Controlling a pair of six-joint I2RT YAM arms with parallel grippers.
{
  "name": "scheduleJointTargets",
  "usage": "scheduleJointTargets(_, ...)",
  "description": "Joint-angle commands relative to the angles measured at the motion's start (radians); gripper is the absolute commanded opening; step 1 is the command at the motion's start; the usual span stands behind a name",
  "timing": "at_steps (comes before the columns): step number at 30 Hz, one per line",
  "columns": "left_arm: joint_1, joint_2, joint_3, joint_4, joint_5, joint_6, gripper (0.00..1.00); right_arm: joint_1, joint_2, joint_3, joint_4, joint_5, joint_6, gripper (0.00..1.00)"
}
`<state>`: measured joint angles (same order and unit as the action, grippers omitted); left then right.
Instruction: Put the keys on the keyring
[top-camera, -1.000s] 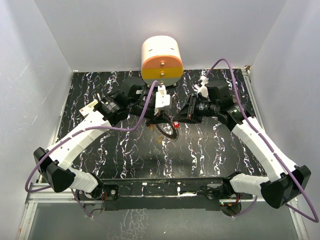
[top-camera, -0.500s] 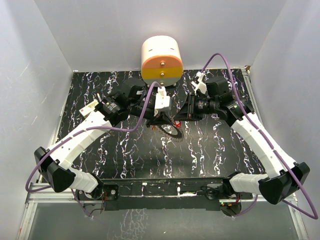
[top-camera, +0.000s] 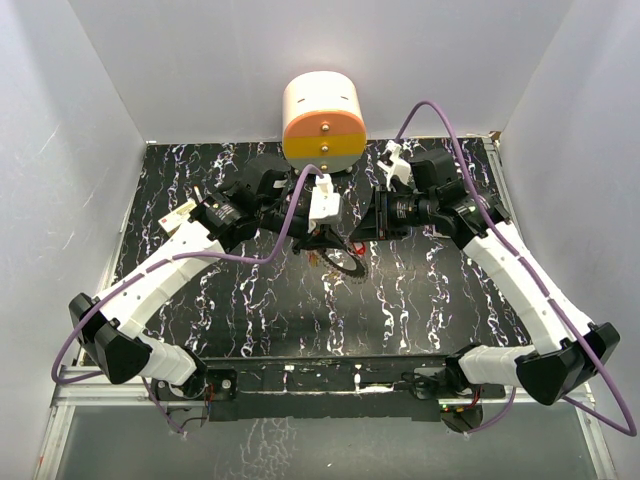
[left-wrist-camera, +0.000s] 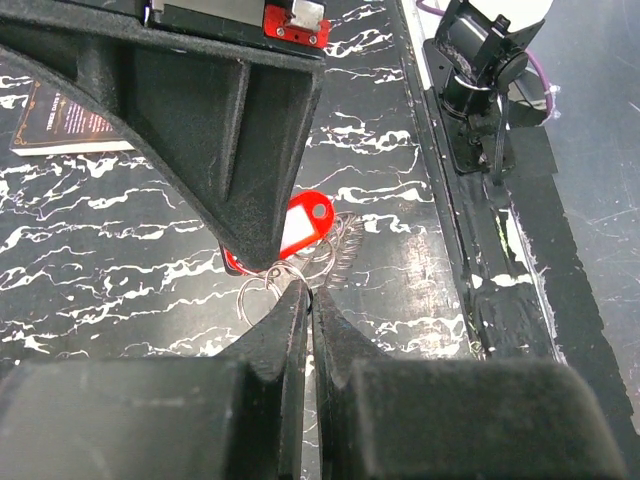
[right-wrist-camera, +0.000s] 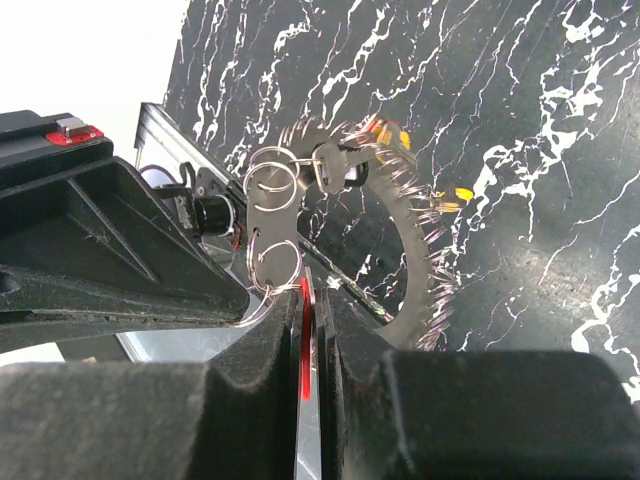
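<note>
Both grippers meet above the middle of the table. My left gripper (top-camera: 322, 238) (left-wrist-camera: 308, 290) is shut on a thin wire loop (left-wrist-camera: 258, 292) next to a red key tag (left-wrist-camera: 303, 222) with a white label. My right gripper (top-camera: 352, 238) (right-wrist-camera: 308, 300) is shut on the flat red key (right-wrist-camera: 304, 330) tag, seen edge-on between its fingers. The keyring (right-wrist-camera: 412, 262), silver with a spiky rim, hangs off small wire rings (right-wrist-camera: 272, 185) just beyond my right fingertips, clear of the table; it also shows in the top view (top-camera: 347, 266). Two yellow keys (right-wrist-camera: 455, 195) sit at its rim.
The cream-and-orange drawer unit (top-camera: 323, 122) stands at the back centre, just behind the grippers. A dark book (left-wrist-camera: 60, 120) lies on the black marbled table (top-camera: 230, 310). The right arm's base (left-wrist-camera: 490, 70) and the table's near rail (left-wrist-camera: 480, 230) show in the left wrist view.
My right wrist has drawn back and up a little, and the keyring has swung slightly right and tilted. Both grippers stay shut at the same meeting point.
</note>
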<state>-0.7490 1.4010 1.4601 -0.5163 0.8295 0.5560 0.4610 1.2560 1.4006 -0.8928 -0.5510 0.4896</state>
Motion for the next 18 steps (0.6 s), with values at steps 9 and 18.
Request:
scheduleJointTargets(9, -0.018, -0.125, -0.054, -0.001, 0.153, 0.108, 0.00, -0.025, 0.054, 0.101, 0.003, 0.006, -0.165, 0.08)
scheduleJointTargets(18, -0.018, -0.204, -0.186, 0.143, 0.119, 0.211, 0.00, -0.025, 0.058, 0.134, -0.026, -0.014, -0.161, 0.08)
